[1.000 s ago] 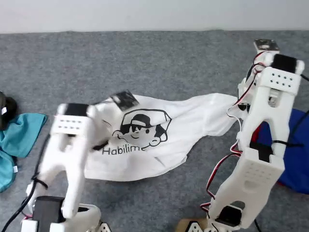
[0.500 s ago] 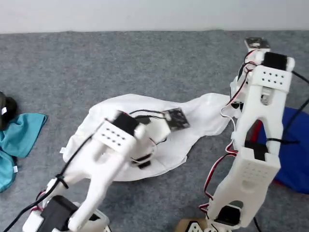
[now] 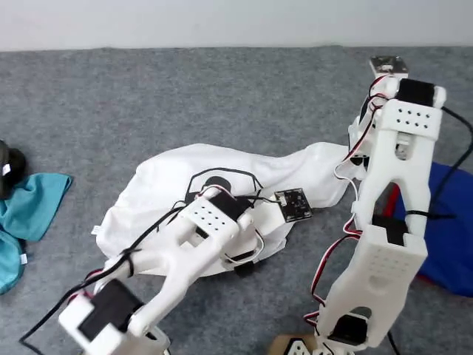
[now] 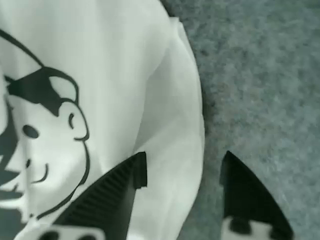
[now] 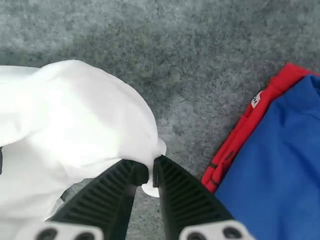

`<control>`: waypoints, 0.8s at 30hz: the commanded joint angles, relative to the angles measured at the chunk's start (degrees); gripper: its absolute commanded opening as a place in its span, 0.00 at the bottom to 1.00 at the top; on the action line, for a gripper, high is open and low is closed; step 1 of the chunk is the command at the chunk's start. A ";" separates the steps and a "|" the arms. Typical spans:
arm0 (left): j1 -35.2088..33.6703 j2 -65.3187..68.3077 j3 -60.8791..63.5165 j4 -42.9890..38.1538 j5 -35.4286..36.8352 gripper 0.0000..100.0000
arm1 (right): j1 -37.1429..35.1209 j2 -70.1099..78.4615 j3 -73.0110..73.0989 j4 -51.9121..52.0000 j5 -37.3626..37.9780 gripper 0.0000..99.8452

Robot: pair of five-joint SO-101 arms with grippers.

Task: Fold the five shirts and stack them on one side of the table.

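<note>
Left claw swung across — over white shirt.

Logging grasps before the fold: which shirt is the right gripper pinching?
The white shirt with the black cartoon print; the right gripper is shut on its edge. The blue shirt, red shirt and teal shirt lie ungripped.

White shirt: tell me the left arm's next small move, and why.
Probably lower the left claw and close it on the near edge of the white shirt. That claw hangs open astride the edge, half over cloth and half over the grey table, while the right claw is shut on the shirt's far corner.
</note>
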 commanded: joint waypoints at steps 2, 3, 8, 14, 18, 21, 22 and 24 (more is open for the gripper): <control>0.18 0.97 -1.45 -1.32 0.97 0.16 | -0.57 -4.00 -2.73 1.89 -0.18 0.01; 0.26 0.79 -1.63 -1.32 0.88 0.11 | -0.57 -4.00 -2.73 1.89 -0.18 0.01; 0.18 0.53 -1.98 1.41 0.79 0.00 | -0.48 -4.00 -2.73 1.80 -0.18 0.01; -1.67 0.44 -1.89 11.16 -2.11 0.00 | 2.59 -4.00 -2.90 1.27 -0.09 0.01; -6.42 -2.55 -1.45 14.68 -4.92 0.00 | 4.44 -4.00 -2.90 1.27 -0.09 0.01; -12.04 -9.23 -1.89 17.49 -7.82 0.00 | 4.88 -4.00 -2.90 1.27 -0.09 0.01; -13.80 -11.96 -1.89 18.46 -9.14 0.00 | 5.05 -4.00 -2.90 1.27 -0.09 0.01; -17.23 -17.32 -1.71 21.01 -12.31 0.00 | 5.05 -4.00 -2.99 0.92 -0.09 0.01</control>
